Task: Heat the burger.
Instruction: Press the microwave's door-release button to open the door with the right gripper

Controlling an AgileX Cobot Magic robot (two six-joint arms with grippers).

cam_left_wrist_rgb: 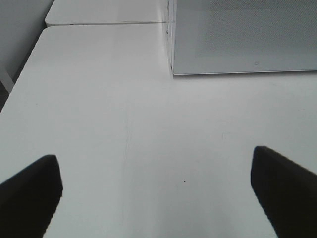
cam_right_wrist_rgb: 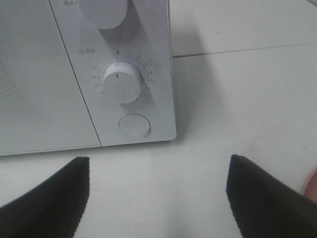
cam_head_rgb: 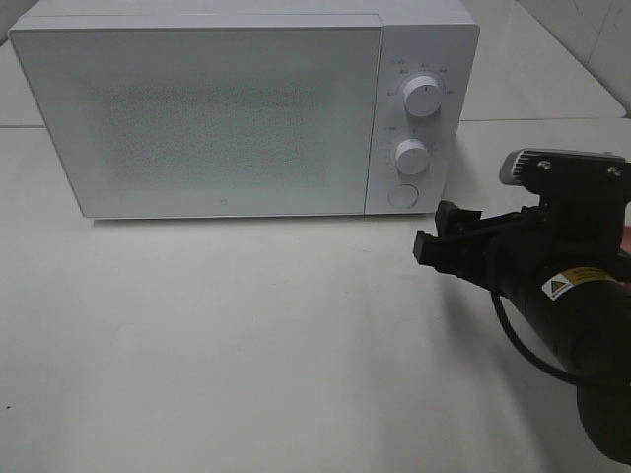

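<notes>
Microwave [cam_head_rgb: 217, 118]: one white box, speckled door shut, on smooth white table [cam_head_rgb: 246, 374].
Controls: two round, upper knob [cam_head_rgb: 424, 96], lower knob [cam_head_rgb: 412, 156]; one flat button [cam_head_rgb: 402, 195].
Left gripper [cam_left_wrist_rgb: 154, 158]: wide, empty.
Right gripper [cam_right_wrist_rgb: 158, 163]: wide, empty.

**VISIBILITY LIMITS**

1. Microwave [cam_head_rgb: 227, 202]: the frosted, dotted door [cam_head_rgb: 197, 118] hides the chamber, so I cannot tell what is inside. The left wrist view frames only one corner of the cabinet.
2. Controls: the print around the lower knob [cam_right_wrist_rgb: 122, 82] is small but partly readable. The upper knob [cam_right_wrist_rgb: 104, 11] is cut off by the frame edge.
3. My left fingers [cam_left_wrist_rgb: 29, 191] and right fingers [cam_right_wrist_rgb: 47, 198]: only the tips are in frame.
4. My right arm [cam_head_rgb: 582, 325]: cut off by the exterior view's edge.
5. Pink sliver [cam_right_wrist_rgb: 311, 186] at the frame edge: too little shows to identify it.
</notes>
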